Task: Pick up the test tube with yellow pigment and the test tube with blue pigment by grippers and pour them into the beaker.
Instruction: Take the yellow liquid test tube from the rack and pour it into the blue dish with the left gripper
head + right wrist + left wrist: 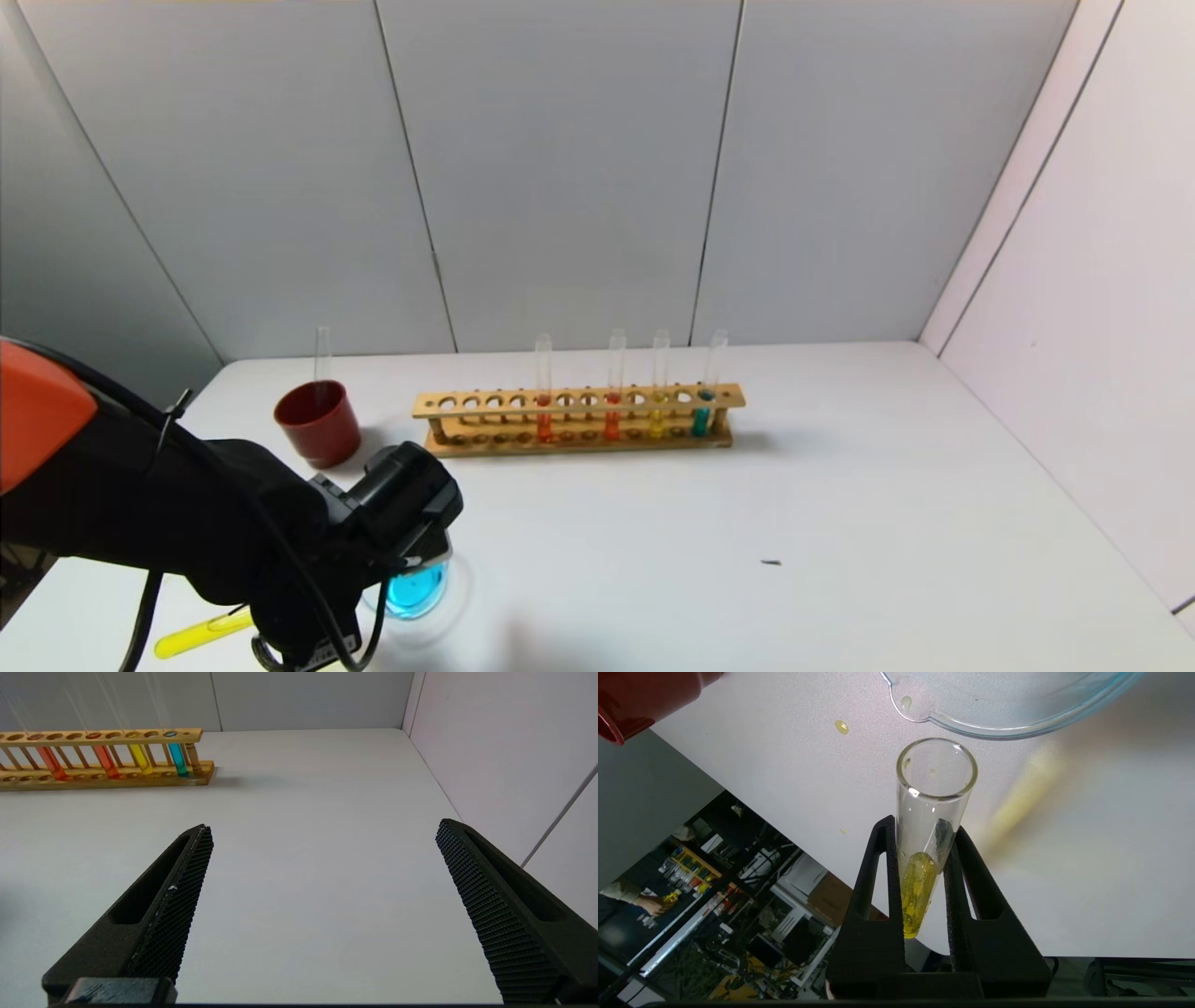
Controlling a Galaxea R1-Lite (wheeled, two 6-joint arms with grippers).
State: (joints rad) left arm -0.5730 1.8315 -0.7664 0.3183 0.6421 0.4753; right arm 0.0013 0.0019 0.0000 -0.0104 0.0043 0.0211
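Note:
My left gripper (922, 823) is shut on the test tube with yellow pigment (924, 858), low over the table's front left (299, 611). The tube lies almost level, with yellow liquid in its round end (201, 633). Its open mouth (936, 767) is just short of the spout of the beaker (994, 730). The beaker (415, 588) holds turquoise-blue liquid. A test tube with blue pigment (702, 411) stands at the right end of the wooden rack (579, 420), also seen in the right wrist view (177, 758). My right gripper (322, 828) is open and empty above bare table.
The rack also holds a second yellow tube (657, 415) and two orange-red tubes (544, 415). A dark-red cup (317, 422) with an empty tube (322, 359) stands left of the rack. Yellow drops (841, 727) lie on the table near the beaker. Walls close the back and right.

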